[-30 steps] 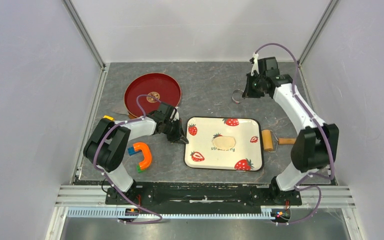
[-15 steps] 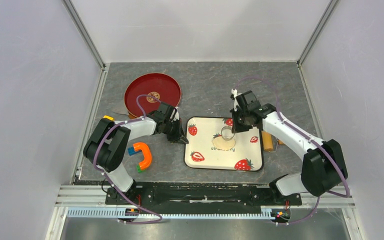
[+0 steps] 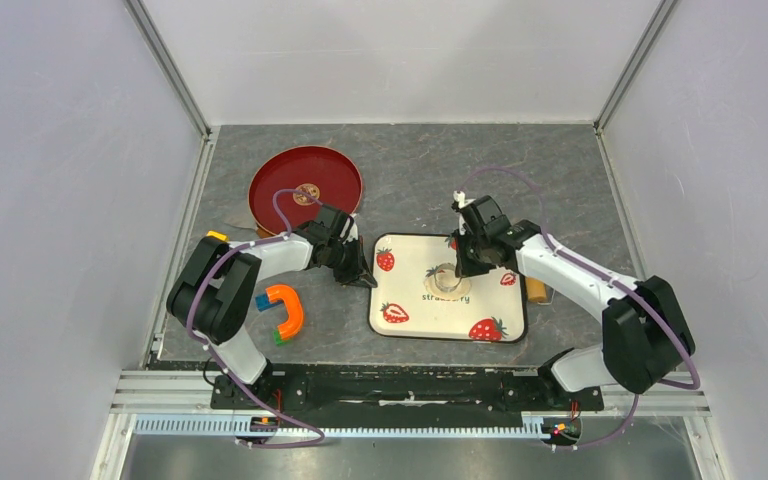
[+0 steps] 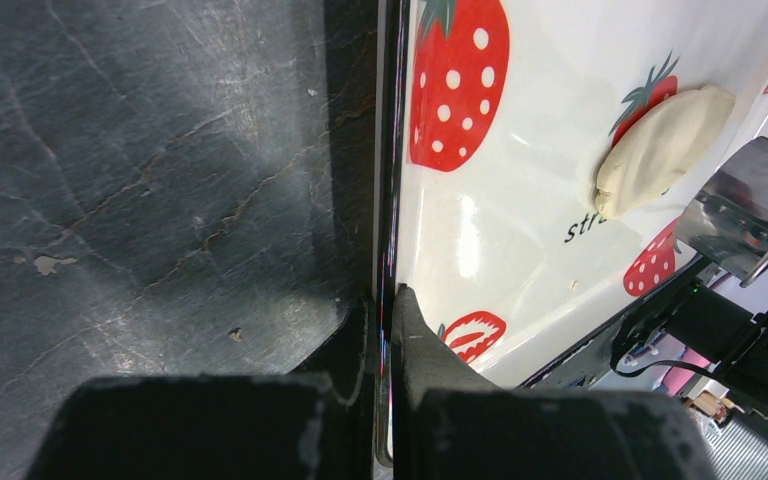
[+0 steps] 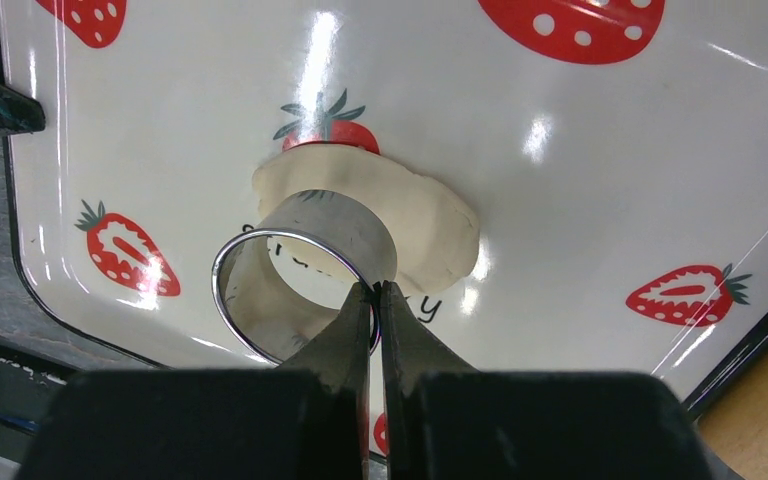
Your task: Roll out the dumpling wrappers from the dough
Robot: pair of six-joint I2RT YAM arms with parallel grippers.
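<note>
Right gripper [image 5: 375,292] had swung in from behind the tray, clamped on the ring [image 5: 335,235] over the dough [image 5: 430,225] mid-tray [image 5: 610,150], left gripper [image 4: 385,300] pinching the tray's left rim; the ring overhung the dough's edge, risking a partial cut.

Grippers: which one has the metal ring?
The right gripper: it pinches the metal ring by its wall, over the dough. The left gripper clamps the strawberry tray edge.

My right arm [image 3: 572,272] covers most of the roller [image 3: 534,291] just right of the strawberry tray [image 3: 440,326]. On the tray, the metal ring [image 5: 345,228] pinched in my right gripper [image 5: 376,292] hides part of the dough [image 5: 430,225]. Both wrist views crop the tray's edges.
</note>
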